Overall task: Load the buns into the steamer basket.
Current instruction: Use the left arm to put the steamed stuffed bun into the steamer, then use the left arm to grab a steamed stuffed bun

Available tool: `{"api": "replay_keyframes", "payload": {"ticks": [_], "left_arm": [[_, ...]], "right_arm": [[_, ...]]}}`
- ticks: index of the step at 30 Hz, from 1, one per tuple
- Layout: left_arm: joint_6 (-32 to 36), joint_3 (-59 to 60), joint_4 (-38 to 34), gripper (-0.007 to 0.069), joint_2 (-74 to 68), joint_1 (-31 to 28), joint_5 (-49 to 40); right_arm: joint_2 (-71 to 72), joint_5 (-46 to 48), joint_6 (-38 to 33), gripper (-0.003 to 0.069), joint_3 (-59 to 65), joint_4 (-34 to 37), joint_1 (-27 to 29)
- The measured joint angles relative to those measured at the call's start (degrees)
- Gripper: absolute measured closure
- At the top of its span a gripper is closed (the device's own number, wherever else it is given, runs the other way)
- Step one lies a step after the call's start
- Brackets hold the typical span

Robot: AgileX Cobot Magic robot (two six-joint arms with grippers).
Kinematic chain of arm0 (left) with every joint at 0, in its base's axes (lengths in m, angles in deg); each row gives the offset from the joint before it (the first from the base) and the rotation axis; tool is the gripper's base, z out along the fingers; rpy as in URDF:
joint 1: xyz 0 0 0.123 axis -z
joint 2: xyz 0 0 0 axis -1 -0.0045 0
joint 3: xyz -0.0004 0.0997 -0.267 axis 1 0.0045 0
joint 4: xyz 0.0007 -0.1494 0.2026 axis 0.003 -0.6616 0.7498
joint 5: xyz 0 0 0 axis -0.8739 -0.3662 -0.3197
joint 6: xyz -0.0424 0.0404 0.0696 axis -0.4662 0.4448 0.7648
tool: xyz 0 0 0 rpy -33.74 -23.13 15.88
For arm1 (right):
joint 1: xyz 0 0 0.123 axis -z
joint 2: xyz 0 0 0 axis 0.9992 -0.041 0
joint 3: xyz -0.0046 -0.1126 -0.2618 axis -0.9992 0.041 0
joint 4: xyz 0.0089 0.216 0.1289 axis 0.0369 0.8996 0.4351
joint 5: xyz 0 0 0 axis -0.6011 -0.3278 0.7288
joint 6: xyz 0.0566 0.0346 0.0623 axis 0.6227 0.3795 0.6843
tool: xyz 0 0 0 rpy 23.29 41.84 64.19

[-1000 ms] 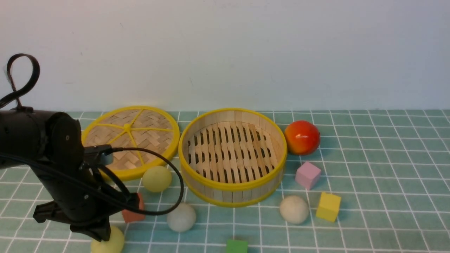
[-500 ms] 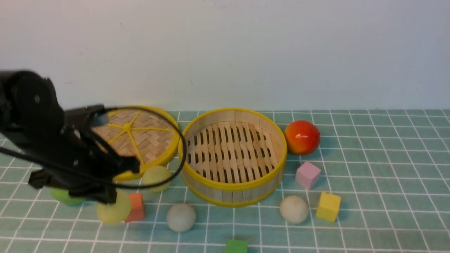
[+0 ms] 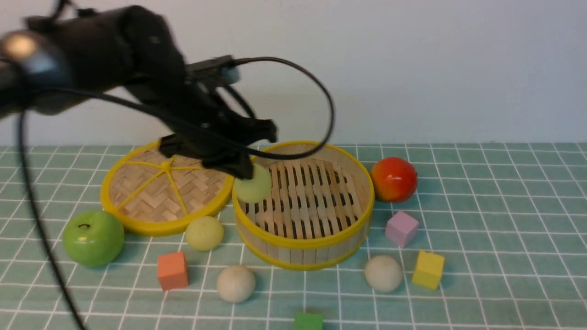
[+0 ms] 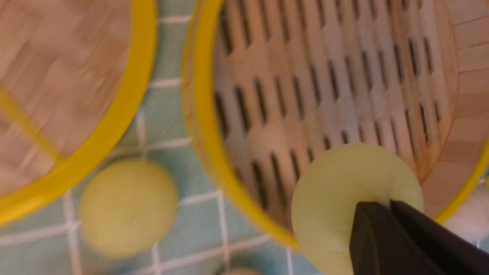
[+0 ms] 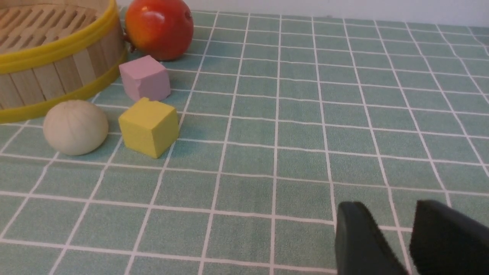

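Note:
My left gripper [image 3: 245,174] is shut on a pale yellow-green bun [image 3: 253,185], which hangs just over the left rim of the steamer basket [image 3: 298,254]. In the left wrist view the black fingertips [image 4: 366,214] pinch that bun [image 4: 344,183] above the basket's slatted floor [image 4: 305,88]. Another yellow-green bun [image 3: 204,233] lies on the cloth left of the basket. Two off-white buns [image 3: 235,283] [image 3: 383,273] lie in front of it. My right gripper [image 5: 386,214] is open over bare cloth, well away from the nearest off-white bun [image 5: 75,127].
A flat woven lid [image 3: 167,185] lies left of the basket, with a green apple [image 3: 93,238] in front of it. A red-orange fruit [image 3: 393,179] sits at the basket's right. Orange [image 3: 172,270], pink [image 3: 401,228], yellow [image 3: 428,269] and green [image 3: 308,321] cubes are scattered around.
My left arm has lifted the yellow-green bun from the front left of the table and carried it up and right to the basket's left rim. The green apple has come into view.

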Motion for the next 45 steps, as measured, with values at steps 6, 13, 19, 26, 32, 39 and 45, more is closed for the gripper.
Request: {"api": "replay_keyframes", "payload": {"ticks": [6, 13, 19, 26, 32, 39, 45], "left_arm": [[-3.0, -7.3, 1.0, 0.0621, -9.2, 1.2, 0.4], [-6.7, -8.0, 4.3, 0.0556, -13.0, 1.2, 0.1], [-5.7, -8.0, 4.5, 0.0363, -10.2, 1.2, -1.6], [-3.0, -7.7, 4.6, 0.0193, -0.5, 1.2, -11.2], [-2.8, 0.3, 4.9, 0.0202, 12.0, 1.2, -13.5], [-7.7, 16.7, 11.4, 0.0234, 25.9, 1.2, -7.9], [-15.1, 30.5, 17.9, 0.0244, 33.7, 1.2, -4.2]], "right_arm": [[0.0, 0.0, 0.0, 0.0419, 0.0, 0.0, 0.0], [0.0, 0.0, 0.0, 0.0419, 0.0, 0.0, 0.0], [0.0, 0.0, 0.0, 0.0419, 0.0, 0.0, 0.0], [0.0, 0.0, 0.0, 0.0419, 0.0, 0.0, 0.0], [0.0, 0.0, 0.0, 0.0419, 0.0, 0.0, 0.0], [0.0, 0.0, 0.0, 0.0419, 0.0, 0.0, 0.0], [0.0, 0.0, 0.0, 0.0419, 0.0, 0.0, 0.0]]}}
